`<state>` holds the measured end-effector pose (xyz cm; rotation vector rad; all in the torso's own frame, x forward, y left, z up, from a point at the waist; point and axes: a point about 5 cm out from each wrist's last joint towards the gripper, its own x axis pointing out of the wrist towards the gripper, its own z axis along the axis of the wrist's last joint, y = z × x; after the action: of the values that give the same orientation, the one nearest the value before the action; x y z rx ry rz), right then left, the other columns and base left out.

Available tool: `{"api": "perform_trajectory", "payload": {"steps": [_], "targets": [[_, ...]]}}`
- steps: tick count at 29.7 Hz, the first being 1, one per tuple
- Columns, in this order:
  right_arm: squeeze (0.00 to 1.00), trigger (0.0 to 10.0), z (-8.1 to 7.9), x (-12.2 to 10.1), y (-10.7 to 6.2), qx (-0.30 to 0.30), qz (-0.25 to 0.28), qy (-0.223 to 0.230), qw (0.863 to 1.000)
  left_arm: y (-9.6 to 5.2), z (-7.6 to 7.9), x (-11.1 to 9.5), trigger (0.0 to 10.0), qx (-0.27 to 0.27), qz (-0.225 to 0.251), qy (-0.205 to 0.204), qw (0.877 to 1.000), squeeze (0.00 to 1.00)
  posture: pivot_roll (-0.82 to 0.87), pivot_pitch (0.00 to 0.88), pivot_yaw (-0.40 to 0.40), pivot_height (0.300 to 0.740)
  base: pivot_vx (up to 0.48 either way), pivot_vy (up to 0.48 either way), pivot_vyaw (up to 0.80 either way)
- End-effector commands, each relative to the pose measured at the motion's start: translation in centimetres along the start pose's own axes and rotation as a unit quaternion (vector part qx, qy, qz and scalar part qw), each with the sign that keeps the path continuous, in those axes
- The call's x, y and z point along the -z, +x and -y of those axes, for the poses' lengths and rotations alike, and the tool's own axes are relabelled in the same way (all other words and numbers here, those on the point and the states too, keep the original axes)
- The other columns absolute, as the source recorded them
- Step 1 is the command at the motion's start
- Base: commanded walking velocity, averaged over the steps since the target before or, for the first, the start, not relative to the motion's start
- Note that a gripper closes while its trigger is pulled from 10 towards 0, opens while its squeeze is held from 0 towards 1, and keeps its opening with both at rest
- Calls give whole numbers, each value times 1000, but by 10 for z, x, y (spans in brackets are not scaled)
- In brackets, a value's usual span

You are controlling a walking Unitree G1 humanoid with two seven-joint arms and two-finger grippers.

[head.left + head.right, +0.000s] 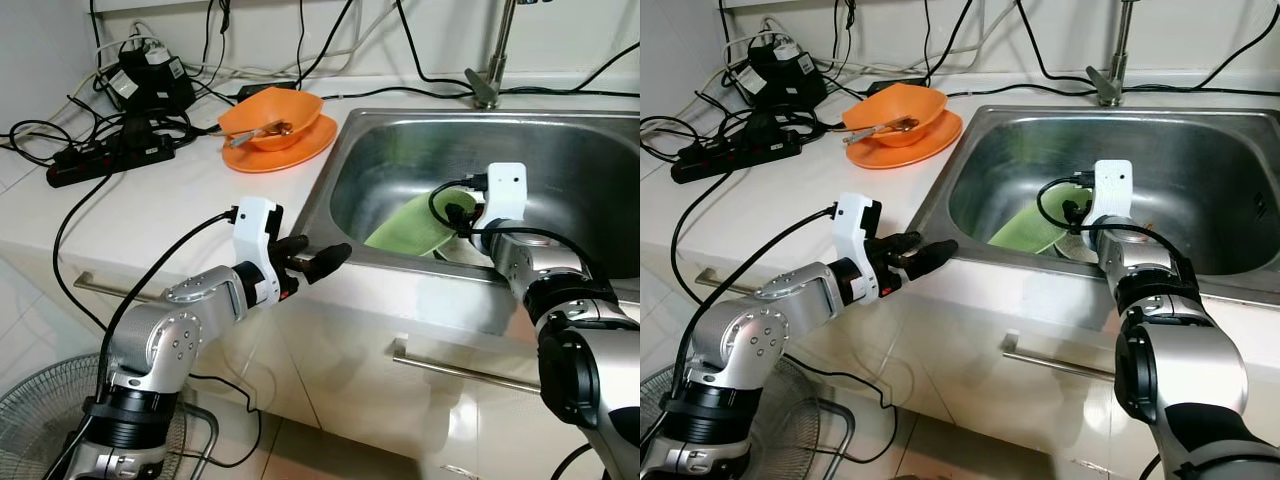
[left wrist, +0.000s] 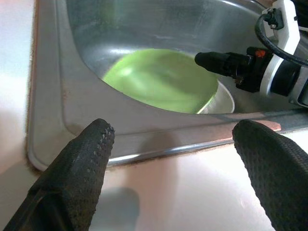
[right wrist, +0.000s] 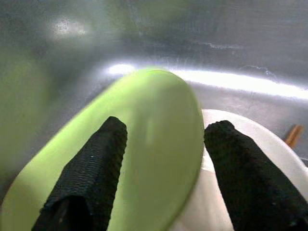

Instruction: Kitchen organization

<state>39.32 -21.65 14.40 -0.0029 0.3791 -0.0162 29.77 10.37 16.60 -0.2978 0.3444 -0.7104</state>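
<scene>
A light green plate [image 1: 412, 226] leans tilted in the steel sink [image 1: 400, 130], its edge resting on a white dish [image 3: 250, 159]. My right gripper [image 3: 163, 130] reaches down into the sink, open, with one finger on each side of the green plate's upper rim; I cannot tell if it touches. My left gripper [image 1: 318, 260] hovers open over the counter's front edge by the sink's front left corner, holding nothing. Through its fingers [image 2: 86, 154] the green plate [image 2: 163, 79] shows. On the counter stands an orange bowl [image 1: 272, 118] with a utensil on an orange plate [image 1: 300, 150].
A black power strip [image 1: 105, 160] and tangled cables lie at the back left of the counter. The tap [image 1: 490, 60] rises behind the sink. Drawer handles [image 1: 450, 370] run below the counter front. A fan [image 1: 40, 420] stands on the floor at lower left.
</scene>
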Motion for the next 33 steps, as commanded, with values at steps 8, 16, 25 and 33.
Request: {"api": "perform_trajectory", "payload": {"steps": [8,16,25,33], "targets": [[1000,10000,-2,1,0,0,16,-2,1000,-2,-6,1,10000,-11,-3,-1,1000,1000,-15,35,171,740,0,0,0],[1000,10000,-7,-22,-1,-9,93,-3,996,-1,-7,-6,10000,-35,38,12,999,984,-28,25,160,740,0,0,0],[0,10000,-27,-54,-14,-35,241,-11,970,-9,-11,-39,10000,-116,175,36,977,0,-62,0,122,740,0,0,0],[0,10000,-31,-46,-32,-34,280,-28,959,-20,-21,-55,10000,-185,233,64,953,0,-83,0,120,740,0,0,-200]]}}
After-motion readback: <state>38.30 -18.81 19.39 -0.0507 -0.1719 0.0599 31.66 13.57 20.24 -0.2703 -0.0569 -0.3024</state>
